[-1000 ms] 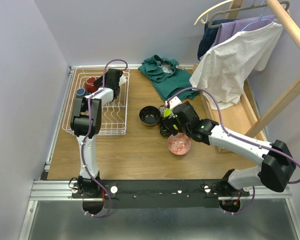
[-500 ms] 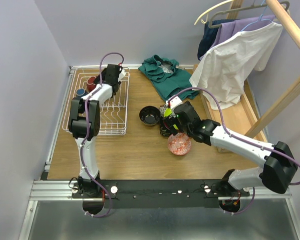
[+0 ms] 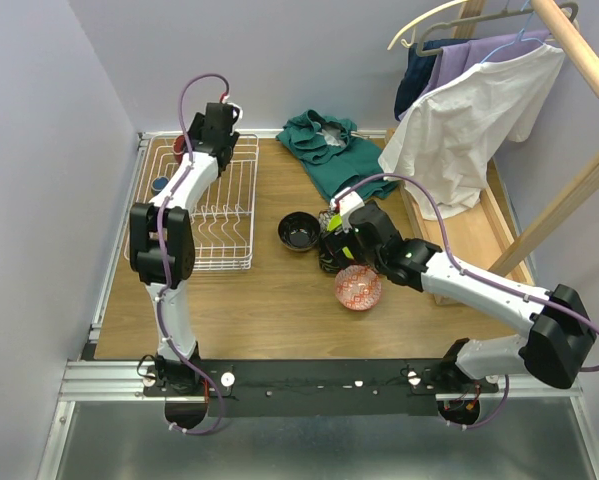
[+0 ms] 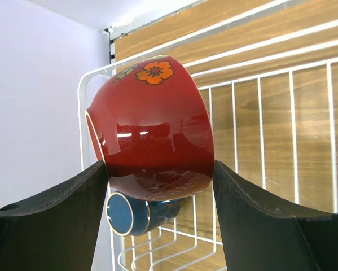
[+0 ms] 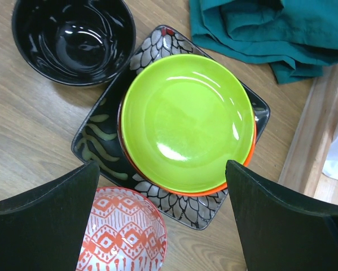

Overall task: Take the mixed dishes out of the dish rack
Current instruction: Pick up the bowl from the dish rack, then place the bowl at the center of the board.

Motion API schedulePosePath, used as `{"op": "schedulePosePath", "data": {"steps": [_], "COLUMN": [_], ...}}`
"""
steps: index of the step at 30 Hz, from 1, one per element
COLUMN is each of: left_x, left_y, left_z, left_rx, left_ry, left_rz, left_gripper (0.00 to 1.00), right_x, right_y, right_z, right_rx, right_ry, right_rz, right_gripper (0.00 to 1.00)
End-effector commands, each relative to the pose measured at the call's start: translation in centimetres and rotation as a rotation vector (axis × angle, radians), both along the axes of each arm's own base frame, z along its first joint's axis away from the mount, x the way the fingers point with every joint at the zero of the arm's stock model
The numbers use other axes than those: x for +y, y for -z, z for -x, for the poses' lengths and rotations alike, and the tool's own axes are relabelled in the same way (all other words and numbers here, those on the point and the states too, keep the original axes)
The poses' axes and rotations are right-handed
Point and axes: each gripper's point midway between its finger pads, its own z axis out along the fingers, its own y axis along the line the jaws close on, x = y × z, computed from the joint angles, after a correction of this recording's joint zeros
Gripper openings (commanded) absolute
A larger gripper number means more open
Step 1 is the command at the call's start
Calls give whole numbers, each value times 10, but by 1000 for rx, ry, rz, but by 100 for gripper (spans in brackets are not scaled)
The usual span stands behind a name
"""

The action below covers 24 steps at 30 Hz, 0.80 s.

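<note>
Now, over the far-left corner of the dish rack (image 3: 224,222), the red cup (image 4: 152,130) is seen clamped between the left arm's fingers (image 4: 56,226), one pad pressed to each side. The cup is roughly vertical, an orange flower showing on its wall, and it is held clear of the wires. Right beneath it, inside the rack at that same far-left corner, the dark-blue mug (image 4: 129,212) is standing with its gold-edged rim in view.

Out to the right of the rack, on the bench (image 3: 279,300), a stack is laid out. The black square floral plate (image 5: 101,135) sits at the bottom, an orange plate (image 5: 192,193) is glimpsed as a thin rim above it, and the lime-green plate (image 5: 185,124) is on top. The right arm's fingers (image 5: 44,226) are spread wide apart over that stack, with nothing held between them. The stack is not being touched.

A black bowl (image 5: 73,34) is set between the rack and the stack, just beside the square plate's corner. The red-patterned bowl (image 5: 121,237) stands at the stack's near side, farther from the rack's far end. A teal cloth (image 5: 259,28) is heaped well to the right of the rack, beyond the plates.
</note>
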Motion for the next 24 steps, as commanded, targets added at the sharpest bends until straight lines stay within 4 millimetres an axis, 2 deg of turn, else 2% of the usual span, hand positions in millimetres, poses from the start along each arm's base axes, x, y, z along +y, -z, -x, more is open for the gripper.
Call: {"op": "schedulePosePath", "data": {"steps": [1,5,9,14,15,16,18,20,21,23,24], "left_x": [-6,-15,-22,-29,-30,-32,-34,-38,-39,-43,-44], "left_y": [-55,-63,-79,-98,-95,-103,-100,-108,-102,-112,-105], "left_z": [3,8,14,28,31,35,41,48,52,59,64], "left_rx": [-144,-158,-187,-228,-226,-245,-249,-263,-251,-277,-264], "left_ry": [-60,-83,-105,-123,-137,-127,-140,-128,-133,-122,-126], "left_rz": [152,255,351,479,514,545,598,656,675,754,779], "left_gripper": [40,39,39,39,39,39,38,38,38,38,38], "right_x": [18,34,51,74,73,79,84,91,92,101,104], "right_y": [-19,-34,-47,-69,-69,-70,-76,-79,-88,-88,-90], "right_z": [-7,-16,-29,-44,-51,-49,-56,-58,-62,-64,-65], "right_rx": [-28,-58,-54,-5,11,33,46,72,76,112,127], "right_ry": [-31,-59,-84,-145,-124,-158,-154,-176,-170,-198,-196], "right_rz": [-95,-144,-224,-398,-422,-448,-483,-521,-557,-597,-622], "right_gripper": [100,100,100,100,100,100,100,100,100,100,100]}}
